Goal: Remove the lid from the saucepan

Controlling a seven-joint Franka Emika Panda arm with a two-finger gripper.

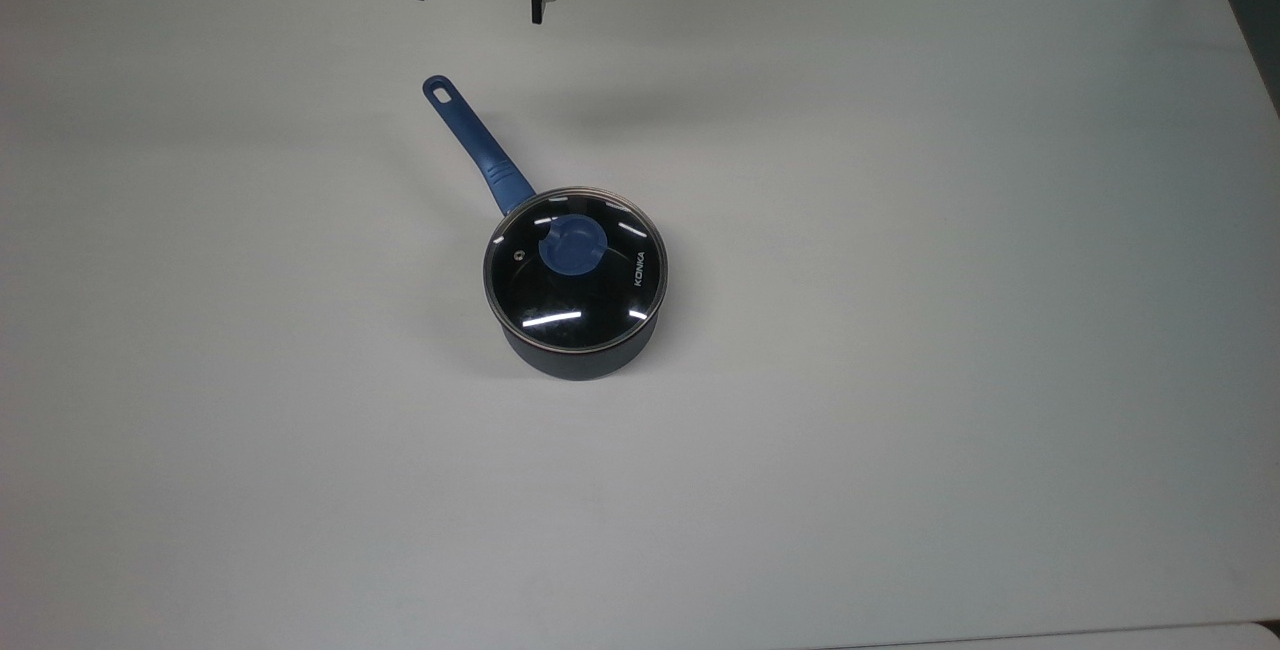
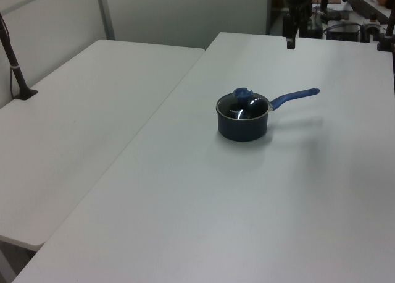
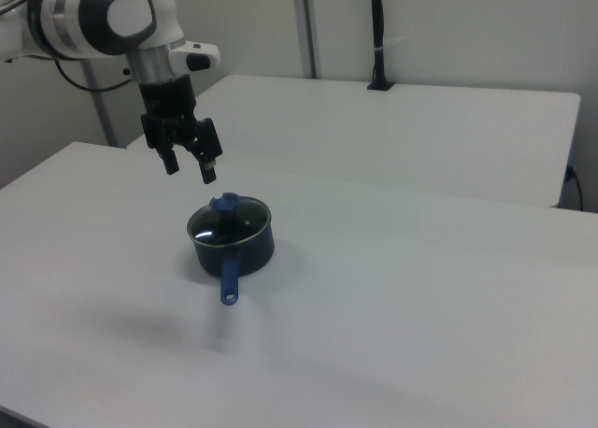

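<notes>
Below the hand (image 3: 190, 167), well apart from it on the white counter (image 1: 900, 330), the small round navy-black saucepan (image 1: 580, 355) wears its clear glass, metal-rimmed lid (image 1: 576, 268) with blue knob. The black hand hangs in the air, fingers spread and pointing down, holding nothing.

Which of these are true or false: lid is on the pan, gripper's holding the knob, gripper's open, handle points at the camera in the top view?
1. The lid sits on the saucepan. True.
2. The gripper holds the blue knob. False: it hangs in the air, apart from the knob.
3. The gripper is open. True: its fingers are spread with nothing between them.
4. In the top view the handle points toward the bottom edge. False: it runs toward the top view's upper left.
</notes>
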